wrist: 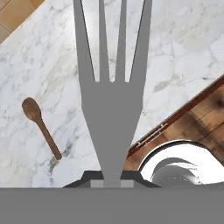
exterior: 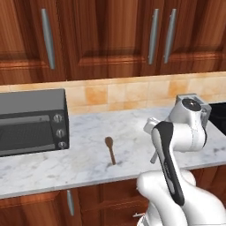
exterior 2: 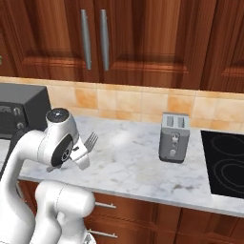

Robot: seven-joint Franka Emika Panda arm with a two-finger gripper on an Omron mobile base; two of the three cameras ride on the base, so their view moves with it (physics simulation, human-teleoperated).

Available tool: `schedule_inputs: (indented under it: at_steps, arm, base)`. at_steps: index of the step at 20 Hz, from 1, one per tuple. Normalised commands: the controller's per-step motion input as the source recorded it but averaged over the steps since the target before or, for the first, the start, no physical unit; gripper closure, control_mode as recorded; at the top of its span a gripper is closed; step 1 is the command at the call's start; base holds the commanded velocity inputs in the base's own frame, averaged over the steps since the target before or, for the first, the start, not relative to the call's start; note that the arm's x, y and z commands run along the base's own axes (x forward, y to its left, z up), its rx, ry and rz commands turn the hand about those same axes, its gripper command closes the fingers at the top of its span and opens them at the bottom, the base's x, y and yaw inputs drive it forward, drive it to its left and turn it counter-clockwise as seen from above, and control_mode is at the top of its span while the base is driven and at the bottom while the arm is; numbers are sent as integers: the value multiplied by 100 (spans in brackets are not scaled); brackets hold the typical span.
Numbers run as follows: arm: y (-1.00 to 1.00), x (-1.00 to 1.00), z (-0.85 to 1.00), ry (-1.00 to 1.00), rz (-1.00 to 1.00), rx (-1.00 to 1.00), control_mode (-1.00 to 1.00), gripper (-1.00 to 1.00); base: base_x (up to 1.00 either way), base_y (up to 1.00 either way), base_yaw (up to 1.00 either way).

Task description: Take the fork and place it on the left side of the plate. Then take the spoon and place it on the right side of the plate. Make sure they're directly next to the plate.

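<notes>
Fork (wrist: 111, 109): clamped by its handle in the closed pincer (exterior 2: 82, 151), lifted clear of the marble worktop (exterior 2: 138, 162), tines outward, ready for carrying to the plate. Spoon (exterior: 110, 150): flat on worktop, awaiting its turn.

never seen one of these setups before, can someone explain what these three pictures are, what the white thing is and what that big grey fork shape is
The white thing is a robot arm with dark joints, standing at a marble kitchen counter. Two pictures come from cameras behind it, one to its left and one to its right, looking forward over it. The third comes from a camera on its hand, so the small silver-grey metal fork looks huge there: the gripper is shut on its handle and holds it above the counter.

On the counter lie a small brown wooden spoon, a black microwave oven to the left, a grey two-slot toaster and a black stovetop to the right. Wooden cabinets hang above.
</notes>
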Motion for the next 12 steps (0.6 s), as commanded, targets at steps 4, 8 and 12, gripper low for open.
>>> schedule_inputs:
  at_steps: [4, 8, 12]
  arm:
    - [0, 0, 0, 0, 0, 0, 100, 100]
    - [0, 0, 0, 0, 0, 0, 100, 100]
    - [0, 0, 0, 0, 0, 0, 100, 100]
  base:
    - [-54, -16, 11]
    - [-49, -19, 31]
    - [-31, -2, 48]
